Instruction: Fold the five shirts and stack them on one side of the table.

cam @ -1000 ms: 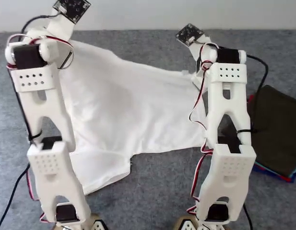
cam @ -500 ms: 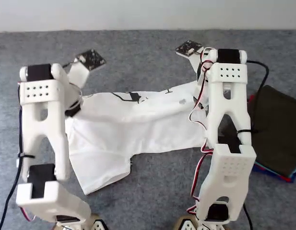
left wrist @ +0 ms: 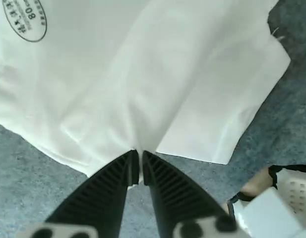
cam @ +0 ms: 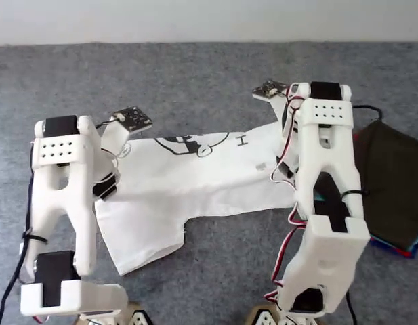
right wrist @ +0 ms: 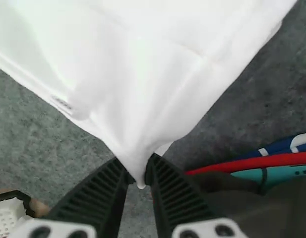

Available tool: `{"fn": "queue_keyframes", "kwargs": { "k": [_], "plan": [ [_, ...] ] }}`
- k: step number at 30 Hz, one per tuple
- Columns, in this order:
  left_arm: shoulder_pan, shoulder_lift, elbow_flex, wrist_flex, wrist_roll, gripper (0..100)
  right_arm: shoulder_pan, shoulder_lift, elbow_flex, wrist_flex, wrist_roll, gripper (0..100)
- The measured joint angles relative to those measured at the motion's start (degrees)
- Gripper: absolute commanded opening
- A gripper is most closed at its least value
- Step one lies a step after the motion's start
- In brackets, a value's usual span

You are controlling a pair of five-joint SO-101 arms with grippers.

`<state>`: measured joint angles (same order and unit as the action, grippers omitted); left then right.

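Folding step: as I read it, the first fold of the shirt (cam: 195, 176) is in hand. One edge looks doubled over onto the rest, with a print (cam: 188, 143) facing up.
Shirt: lies on the grey table (cam: 195, 74) just beside the stack (cam: 391, 183), partly spread.
Left gripper (left wrist: 136, 168): fingers nipped together on a pinch of white cloth, at the shirt edge farthest from the stack.
Right gripper (right wrist: 138, 176): fingers closed on a gathered tip of the cloth, at the edge nearest the stack.
Next move: probably to lay the held edge down flat and let go. Both grippers should lower together so the crease stays straight and the cloth does not bunch.
Sleeve (cam: 144, 237): sticks out loose on the side away from the stack and will likely need tucking in later.
Stack: a dark garment on top, with red, blue and teal layers showing at its edge.
In the way: the stack sits close to the right gripper, so the hanging tip could snag on it. The right arm also lies between the shirt and the stack.
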<state>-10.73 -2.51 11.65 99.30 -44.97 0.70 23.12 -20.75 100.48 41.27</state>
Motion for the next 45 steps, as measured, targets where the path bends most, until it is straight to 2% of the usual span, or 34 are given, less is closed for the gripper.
{"fn": "queue_keyframes", "kwargs": {
  "k": [12, 14, 16, 18, 20, 23, 26, 30, 33, 37, 40, 45],
  "plan": [
    [-2.02, -0.09, 2.02, 0.00, -0.18, 1, 1.14, -1.05, 2.29, 0.00, 2.20, 1.7],
    [-2.02, -0.62, 3.96, 0.00, -1.14, 2, 1.67, -1.05, 2.29, 0.00, 2.73, 5.0],
    [-2.02, -1.49, 5.71, 0.00, -2.55, 2, 2.20, -1.05, 2.29, 0.00, 2.99, 12.9],
    [-2.02, -3.69, 7.21, 0.00, -3.25, 6, 2.46, -1.05, 2.29, 0.00, 3.34, 21.7],
    [-2.02, -7.03, 8.09, 0.00, -3.25, 11, 2.73, -1.05, 2.29, 0.00, 3.34, 26.2],
    [-2.02, -13.89, 8.26, 0.00, -3.34, 16, 2.73, -3.78, 2.29, 0.00, 3.34, 26.4],
    [-2.02, -20.40, 8.26, 0.00, -3.08, 16, 2.73, -7.38, 2.29, 0.00, 3.69, 26.4],
    [-2.46, -25.32, 8.26, -0.79, 0.88, 16, 2.64, -8.79, 2.29, -0.88, 3.69, 26.2],
    [-2.46, -26.20, 8.44, -6.07, 5.89, 15, 2.20, -8.79, 2.29, -6.59, 1.67, 20.3],
    [-2.29, -26.20, 10.29, -19.08, 18.11, 7, 0.00, -6.59, 2.29, -16.88, -4.31, 0.6],
    [0.18, -23.38, 12.22, -27.69, 22.59, 1, -1.58, -1.58, 2.29, -22.77, -6.86, 3.1],
    [2.73, -11.96, 12.31, -34.64, 24.18, 1, -3.25, 4.48, 2.29, -27.96, -10.11, 1.0]
  ]
}}
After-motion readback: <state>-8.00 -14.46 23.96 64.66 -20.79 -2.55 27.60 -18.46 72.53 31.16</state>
